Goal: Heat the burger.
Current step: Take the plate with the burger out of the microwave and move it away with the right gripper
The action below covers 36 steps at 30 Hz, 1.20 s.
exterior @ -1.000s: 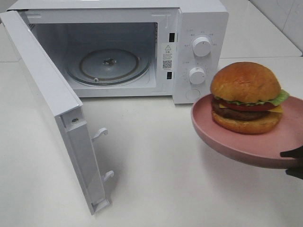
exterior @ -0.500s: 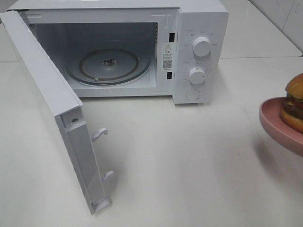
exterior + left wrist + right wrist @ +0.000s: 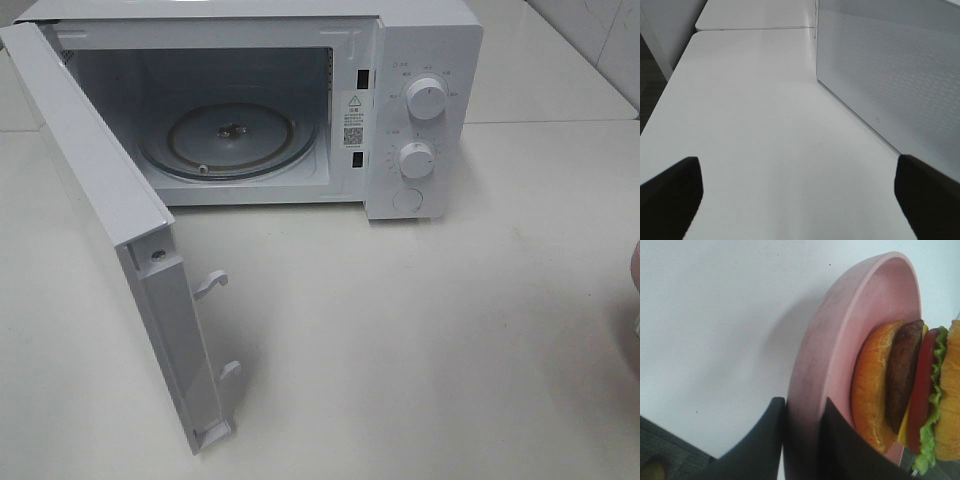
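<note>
The right gripper [image 3: 802, 432] is clamped on the rim of the plate [image 3: 840, 340] holding the burger [image 3: 905, 390], while the left gripper [image 3: 795, 195], jaws apart, sits beside the microwave door [image 3: 890, 70].

High exterior camera looks down at the open microwave [image 3: 300, 100] on the white table [image 3: 400, 340]. Left wrist camera skims that table beside the microwave door [image 3: 890, 75]; right wrist camera sits close against the pink plate [image 3: 840, 340].
</note>
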### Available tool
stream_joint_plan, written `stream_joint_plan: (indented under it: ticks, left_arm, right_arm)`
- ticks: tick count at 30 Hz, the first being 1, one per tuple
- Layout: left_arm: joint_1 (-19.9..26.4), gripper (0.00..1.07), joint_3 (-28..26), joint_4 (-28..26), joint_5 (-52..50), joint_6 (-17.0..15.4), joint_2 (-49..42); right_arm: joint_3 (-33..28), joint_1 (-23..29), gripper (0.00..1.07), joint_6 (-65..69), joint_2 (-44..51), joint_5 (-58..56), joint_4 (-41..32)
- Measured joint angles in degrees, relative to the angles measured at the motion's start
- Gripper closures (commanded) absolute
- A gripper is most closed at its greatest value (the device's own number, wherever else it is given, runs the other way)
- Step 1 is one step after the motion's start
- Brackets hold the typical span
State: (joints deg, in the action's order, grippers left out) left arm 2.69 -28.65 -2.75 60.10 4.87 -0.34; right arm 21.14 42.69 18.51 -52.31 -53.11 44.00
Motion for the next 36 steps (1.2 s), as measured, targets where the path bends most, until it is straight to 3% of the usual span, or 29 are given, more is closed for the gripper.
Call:
stream_joint_plan:
  ticks: [6,8,11,13,16,20,28,33,35,36]
  left_arm:
    - [0.0,0.1,0.0,0.0,0.0,0.0,0.0]
    - [0.0,0.1,0.0,0.0,0.0,0.0,0.0]
    - [0.0,0.1,0.0,0.0,0.0,0.0,0.0]
    - [0.0,0.1,0.0,0.0,0.0,0.0,0.0]
    - [0.0,0.1,0.0,0.0,0.0,0.0,0.0]
    - [0.0,0.1,0.0,0.0,0.0,0.0,0.0]
    - [0.0,0.1,0.0,0.0,0.0,0.0,0.0]
    - [0.0,0.1,0.0,0.0,0.0,0.0,0.0]
    - [0.0,0.1,0.0,0.0,0.0,0.0,0.0]
    - [0.0,0.1,0.0,0.0,0.0,0.0,0.0]
  right_arm:
    - [2.06,0.0,1.07,9.57,-6.47,-0.69,2.81]
    - [4.53,0.0,1.07,19.77,-15.58,-2.52,5.61]
    - [5.1,0.0,1.07,22.57,-17.48,-2.98,5.84]
    - [7.1,0.0,1.07,32.95,-25.27,-3.38,6.13]
    - [7.62,0.0,1.07,35.52,-27.27,-3.21,6.13]
    - [10.66,0.0,1.07,44.92,-37.93,-2.35,6.99]
    - [13.46,-1.55,1.05,46.35,-45.61,1.55,9.45]
    - [14.84,-4.41,0.98,47.5,-48.93,3.9,11.23]
    - [15.87,-5.56,0.85,47.61,-49.73,4.01,11.63]
    - [15.87,-5.56,0.85,47.61,-49.73,4.01,11.63]
